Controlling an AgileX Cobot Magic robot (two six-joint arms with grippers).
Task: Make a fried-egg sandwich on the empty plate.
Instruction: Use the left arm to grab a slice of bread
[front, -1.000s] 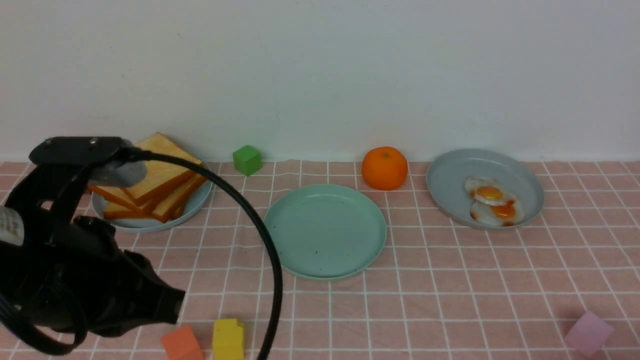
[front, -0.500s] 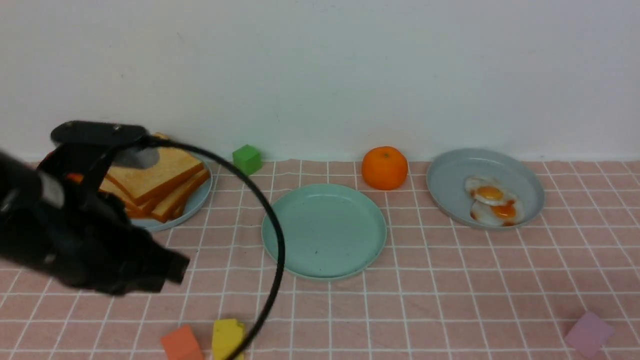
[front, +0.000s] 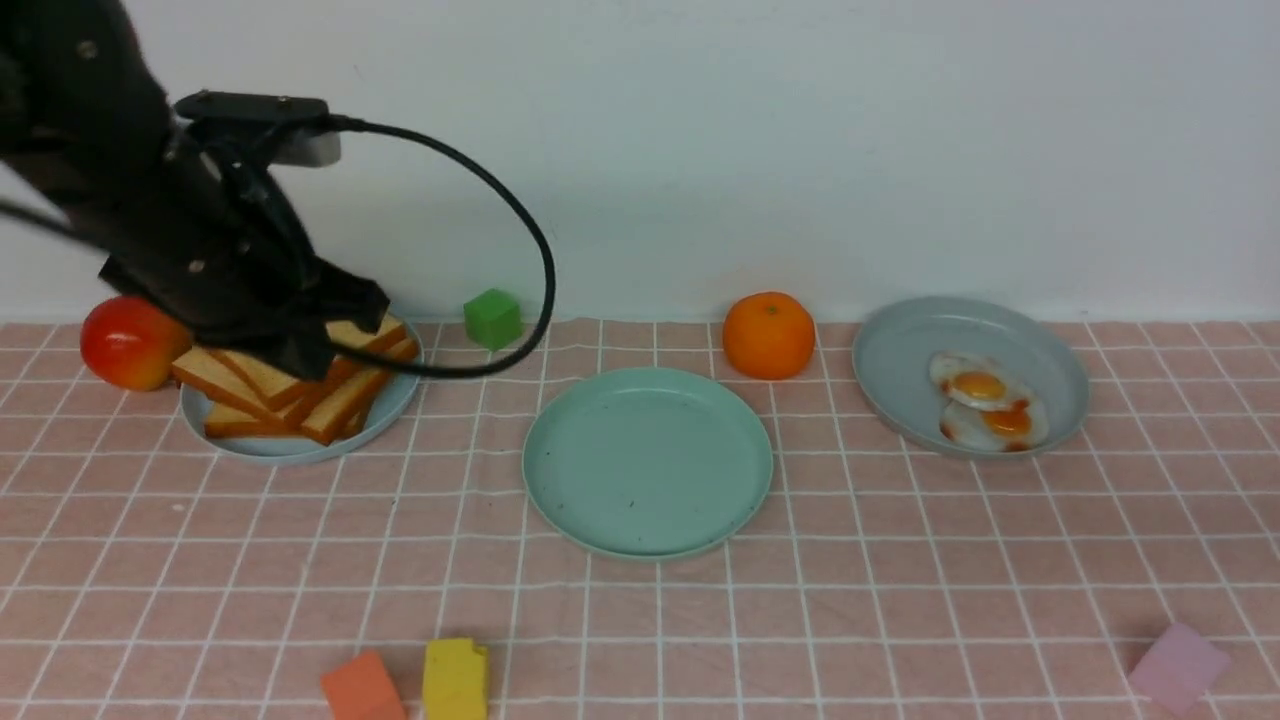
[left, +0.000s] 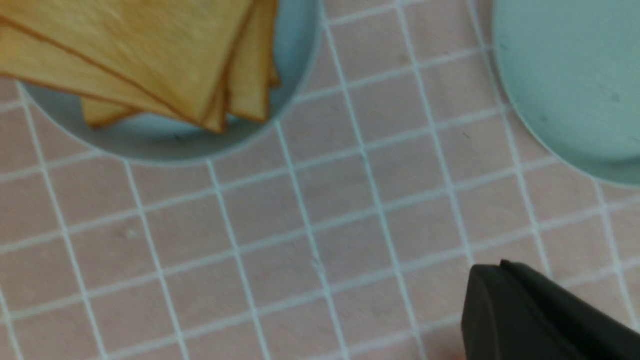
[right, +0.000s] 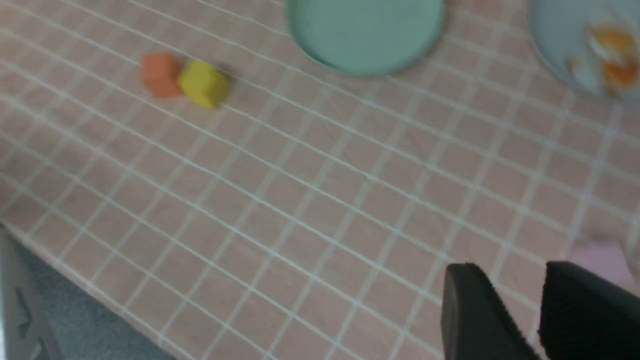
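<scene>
- Ahead of the left gripper (left: 495, 292) is the toast stack (front: 290, 390) on its pale blue plate (front: 390, 405). Front cam has the arm in front of it. Wrist cam puts the tip over bare cloth (left: 300, 225), so no contact afaict.
- Slices are square, so no real long axis. They lie flat-ish & fanned, edges skewed to the cloth grid.
- Left gripper: fingers pressed together, holding 0. Imo it has to spread before it can take a slice.
- Mint-green plate (front: 650, 460) is near, off to that gripper's right, w/ nothing on it yet.
- 2 fried eggs (front: 985, 405) sit on the grey-blue plate (front: 900, 370), further right past the mint one & well apart from the left gripper. Right arm's prob the nearer one for those.
- Right gripper (right: 517, 280) only shows in its own wrist cam. Jaws are partway spread w/ cloth visible btwn them, pinching nothing. Mint plate & eggs are well ahead of it.
</scene>
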